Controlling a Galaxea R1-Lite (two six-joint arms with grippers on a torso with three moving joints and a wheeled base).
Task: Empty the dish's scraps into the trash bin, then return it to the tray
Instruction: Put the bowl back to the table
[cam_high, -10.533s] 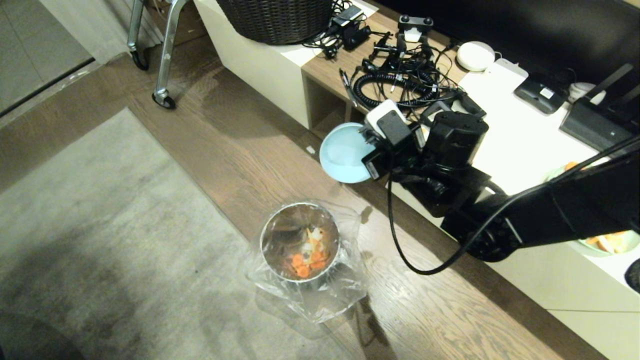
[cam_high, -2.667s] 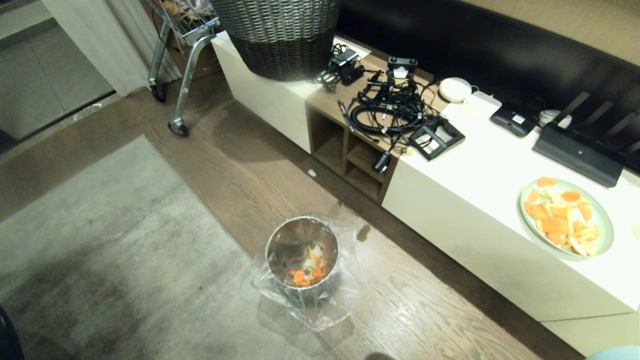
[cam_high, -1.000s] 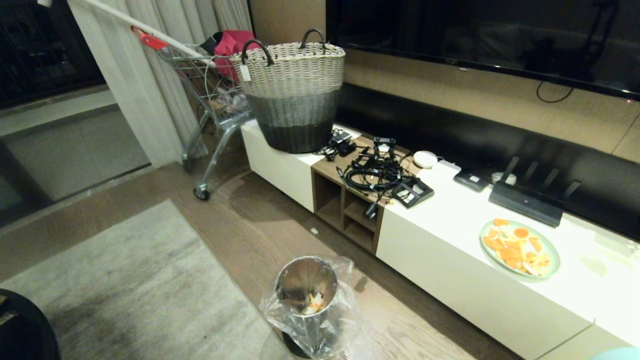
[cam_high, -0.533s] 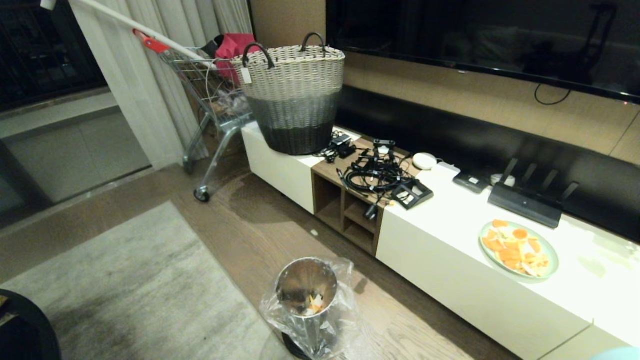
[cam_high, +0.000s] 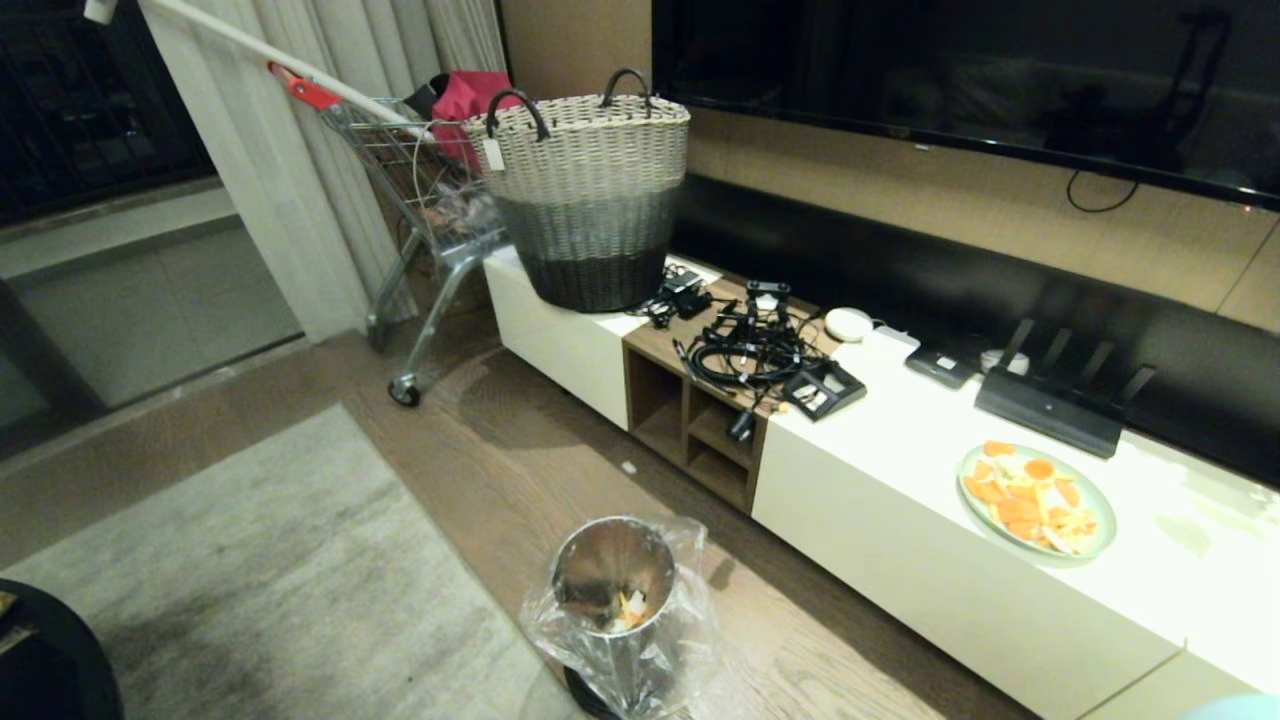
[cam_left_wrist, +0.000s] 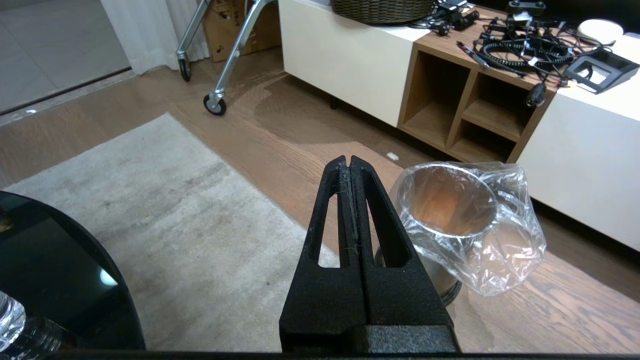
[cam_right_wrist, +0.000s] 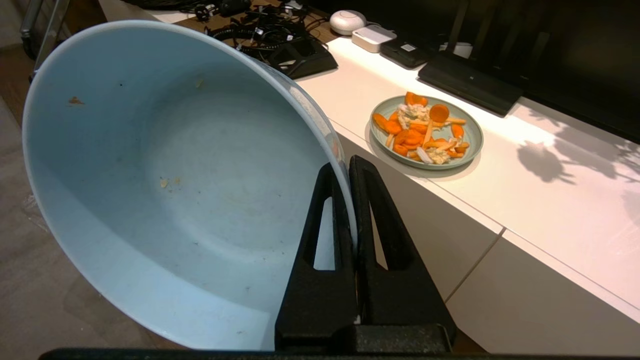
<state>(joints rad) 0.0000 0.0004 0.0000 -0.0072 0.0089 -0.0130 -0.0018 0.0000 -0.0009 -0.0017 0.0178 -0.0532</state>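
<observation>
Below, the trash bin (cam_high: 613, 590) held orange scraps (cam_high: 630, 606); right gripper (cam_right_wrist: 350, 167) fingers clamped the emptied, tilted dish (cam_right_wrist: 170, 180) rim; left gripper (cam_left_wrist: 350, 162) fingers together.

shiny metal trash bin (cam_high: 612, 580), crinkled clear plastic liner (cam_left_wrist: 505, 250); smooth dish (cam_right_wrist: 165, 180).

I see trash bin (cam_high: 613, 590) on floor with scraps (cam_high: 630, 606) inside; plate (cam_high: 1037, 498) of orange slices on white cabinet (cam_high: 900, 470); woven basket (cam_high: 588, 200) far end.
</observation>
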